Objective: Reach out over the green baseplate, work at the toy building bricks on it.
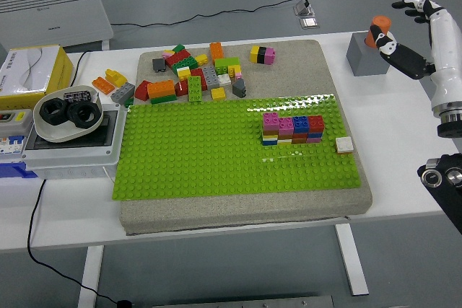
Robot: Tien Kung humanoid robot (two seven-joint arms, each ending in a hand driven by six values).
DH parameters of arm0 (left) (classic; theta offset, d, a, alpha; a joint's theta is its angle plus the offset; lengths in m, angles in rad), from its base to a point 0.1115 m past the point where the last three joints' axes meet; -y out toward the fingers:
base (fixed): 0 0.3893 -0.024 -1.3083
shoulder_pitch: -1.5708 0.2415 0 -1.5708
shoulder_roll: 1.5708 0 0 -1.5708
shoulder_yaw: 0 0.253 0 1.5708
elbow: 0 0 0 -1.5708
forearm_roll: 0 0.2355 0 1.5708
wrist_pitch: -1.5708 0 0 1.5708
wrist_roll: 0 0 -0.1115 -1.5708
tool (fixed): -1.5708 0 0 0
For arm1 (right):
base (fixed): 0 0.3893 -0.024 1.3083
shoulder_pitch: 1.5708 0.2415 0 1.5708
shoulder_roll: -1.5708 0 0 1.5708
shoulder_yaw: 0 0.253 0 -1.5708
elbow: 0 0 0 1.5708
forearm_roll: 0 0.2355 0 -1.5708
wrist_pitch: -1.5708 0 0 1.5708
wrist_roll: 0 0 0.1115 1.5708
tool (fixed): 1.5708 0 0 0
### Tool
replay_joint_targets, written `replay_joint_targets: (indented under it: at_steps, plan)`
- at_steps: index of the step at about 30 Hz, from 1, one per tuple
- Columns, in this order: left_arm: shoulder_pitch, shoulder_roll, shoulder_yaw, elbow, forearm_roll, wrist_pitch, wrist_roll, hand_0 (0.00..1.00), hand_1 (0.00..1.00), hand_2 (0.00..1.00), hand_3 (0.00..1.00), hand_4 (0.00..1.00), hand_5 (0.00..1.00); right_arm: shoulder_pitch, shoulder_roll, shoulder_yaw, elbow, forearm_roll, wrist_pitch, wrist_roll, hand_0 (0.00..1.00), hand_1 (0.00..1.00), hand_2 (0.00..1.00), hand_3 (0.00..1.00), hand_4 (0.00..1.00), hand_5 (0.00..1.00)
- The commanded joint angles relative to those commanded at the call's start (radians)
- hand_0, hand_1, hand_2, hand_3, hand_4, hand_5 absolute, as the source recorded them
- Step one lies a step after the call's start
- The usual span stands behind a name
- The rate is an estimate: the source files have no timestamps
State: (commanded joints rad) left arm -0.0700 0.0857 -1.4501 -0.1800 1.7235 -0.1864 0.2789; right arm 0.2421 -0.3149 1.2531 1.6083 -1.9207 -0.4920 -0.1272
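Right robot hand [415, 30] raised at far right, off surface edge, fingers spread, holding nothing; left robot hand out of view

Stacked brick wall [292, 129] on green baseplate [195, 156], right-centre; long axis left-right; white brick [345, 145] just beside its right end

Wall down-left of right robot hand, well apart; right arm clearly nearer

Loose bricks [191, 73] beyond baseplate far edge

Grey block with orange cylinder [371, 46] near hand, likely obstacle on inward sweep; open baseplate in front of wall
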Motion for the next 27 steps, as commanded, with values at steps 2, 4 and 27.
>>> replay_joint_targets:
  at_steps: [2, 4, 27]
  plan:
    - [0.003, 0.000, 0.013, 0.000, 0.003, -0.020, 0.011, 0.738, 0.523, 0.576, 0.707, 0.827, 0.998, -0.016, -0.002, 0.017, 0.006, -0.013, 0.000, 0.002, 0.692, 0.706, 0.749, 0.644, 0.759, 0.427]
    - [0.004, -0.001, 0.024, 0.000, 0.008, -0.031, 0.016, 0.738, 0.523, 0.576, 0.707, 0.827, 0.998, -0.032, -0.003, 0.032, 0.007, -0.001, -0.006, 0.010, 0.692, 0.706, 0.749, 0.644, 0.759, 0.427]
    - [0.016, -0.002, 0.070, 0.000, -0.029, 0.010, -0.046, 0.746, 0.552, 0.589, 0.699, 0.799, 0.918, -0.167, 0.004, 0.325, -0.050, 0.398, -0.073, 0.185, 0.662, 0.679, 0.727, 0.642, 0.724, 0.352]
